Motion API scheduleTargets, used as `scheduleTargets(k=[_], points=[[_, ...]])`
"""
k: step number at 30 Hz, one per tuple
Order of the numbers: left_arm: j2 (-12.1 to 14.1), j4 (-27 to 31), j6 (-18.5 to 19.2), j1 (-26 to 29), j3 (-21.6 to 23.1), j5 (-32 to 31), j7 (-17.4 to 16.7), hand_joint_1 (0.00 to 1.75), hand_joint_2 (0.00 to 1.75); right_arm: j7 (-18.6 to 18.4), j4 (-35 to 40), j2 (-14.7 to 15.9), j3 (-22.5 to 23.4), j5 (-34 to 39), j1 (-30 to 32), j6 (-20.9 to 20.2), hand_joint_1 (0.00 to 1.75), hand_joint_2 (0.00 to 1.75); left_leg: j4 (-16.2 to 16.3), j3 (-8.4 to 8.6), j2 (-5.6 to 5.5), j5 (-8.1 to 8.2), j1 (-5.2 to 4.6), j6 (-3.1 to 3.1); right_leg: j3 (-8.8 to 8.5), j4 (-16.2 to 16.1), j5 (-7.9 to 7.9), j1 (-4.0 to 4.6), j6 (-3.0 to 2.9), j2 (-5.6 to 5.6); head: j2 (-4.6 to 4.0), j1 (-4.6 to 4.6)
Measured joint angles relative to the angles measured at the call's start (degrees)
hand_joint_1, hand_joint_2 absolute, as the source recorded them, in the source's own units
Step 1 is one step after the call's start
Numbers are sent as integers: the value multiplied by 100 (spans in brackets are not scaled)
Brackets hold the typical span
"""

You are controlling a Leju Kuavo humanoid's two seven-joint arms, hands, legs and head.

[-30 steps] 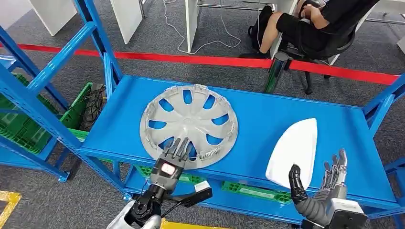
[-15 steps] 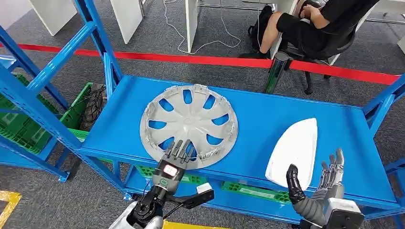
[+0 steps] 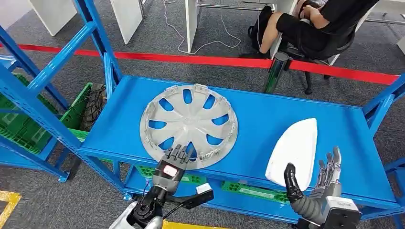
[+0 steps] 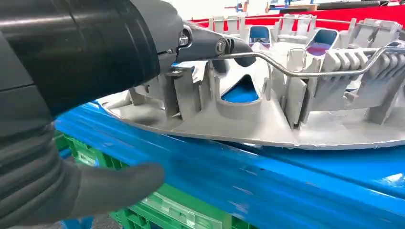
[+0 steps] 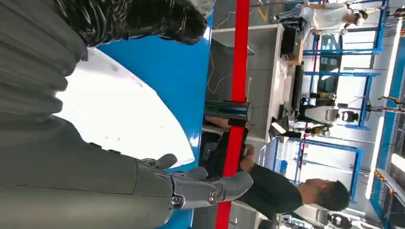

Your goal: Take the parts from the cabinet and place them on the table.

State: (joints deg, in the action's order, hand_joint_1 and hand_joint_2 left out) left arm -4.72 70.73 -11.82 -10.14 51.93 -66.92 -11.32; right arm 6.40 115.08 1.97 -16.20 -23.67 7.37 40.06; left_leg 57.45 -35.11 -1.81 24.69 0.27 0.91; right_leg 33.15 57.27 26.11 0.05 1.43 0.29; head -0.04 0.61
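A silver hubcap [image 3: 188, 125] lies flat on the blue cabinet shelf [image 3: 258, 114]; its ribbed rim [image 4: 267, 124] overhangs the shelf's front edge. My left hand [image 3: 174, 160] reaches over the hubcap's near rim, with its fingers [image 4: 143, 43] lying on top and its thumb [image 4: 100, 188] apart below the shelf edge. A white shell-shaped part [image 3: 293, 150] lies on the shelf to the right, also visible as the white part [image 5: 124, 119]. My right hand [image 3: 315, 183] is spread just behind its near end, fingers [image 5: 205, 188] and thumb [image 5: 143, 19] apart, holding nothing.
Blue uprights [image 3: 102, 52] frame the shelf at left and right. Green crates [image 3: 28, 129] and a tangle of dark cables sit lower left, with another green crate [image 4: 157, 210] under the shelf. Beyond a red barrier belt [image 3: 191, 59], a person sits on a chair [image 3: 315, 28] near a dark post [image 3: 276, 71].
My left hand has drawn back slightly toward the shelf's front edge. My right hand has shifted a little to the left, closer to the white part.
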Motion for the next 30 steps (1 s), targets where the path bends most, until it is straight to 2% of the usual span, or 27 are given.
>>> scheduleTargets(k=[10, 22, 30], points=[[-64, -74, 109, -31, -50, 100, 22, 175, 175, 42, 0, -2, -57, 2, -32, 0, 0, 175, -1, 7, -6, 0, -1, 3, -10, -3, 2, 0, 6, -5, 0, 7], [-66, -87, 22, -27, -46, 142, -13, 175, 175, 133, 0, 0, -57, 4, -12, 2, 0, 175, -1, 18, -3, -6, -1, 6, -17, -2, -9, 0, 7, -1, 0, 0], [-31, -6, 9, -16, -28, 488, 2, 175, 175, 179, 0, 0, -55, 2, 17, 2, 0, 175, -1, 19, -3, -5, -1, 6, -17, -2, -8, 1, 7, -1, 0, 0]])
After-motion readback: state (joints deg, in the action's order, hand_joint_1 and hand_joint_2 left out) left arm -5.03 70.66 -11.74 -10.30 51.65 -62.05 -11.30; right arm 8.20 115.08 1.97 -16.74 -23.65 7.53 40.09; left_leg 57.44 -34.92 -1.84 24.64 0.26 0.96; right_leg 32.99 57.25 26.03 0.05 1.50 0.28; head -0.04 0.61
